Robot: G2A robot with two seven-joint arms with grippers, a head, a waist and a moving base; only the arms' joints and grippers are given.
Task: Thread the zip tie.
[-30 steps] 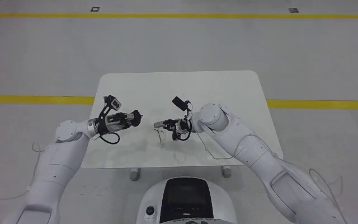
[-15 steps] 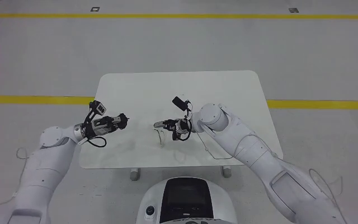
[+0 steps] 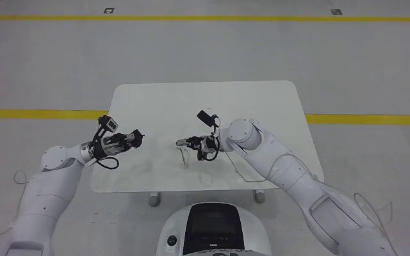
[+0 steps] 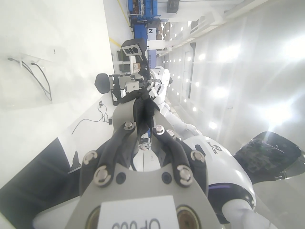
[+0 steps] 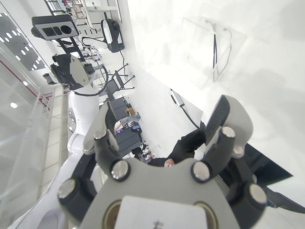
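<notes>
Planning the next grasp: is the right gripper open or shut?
Open: the right gripper shows fingers wide apart, holding nothing.

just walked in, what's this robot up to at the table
A two-armed robot is set up to thread a zip tie. The thin black zip tie lies on a clear plate on the white table, and neither arm holds it. The right gripper hovers near the plate with its jaws open. The left gripper hangs farther off over the table, jaws shut, with nothing visibly between them.
</notes>
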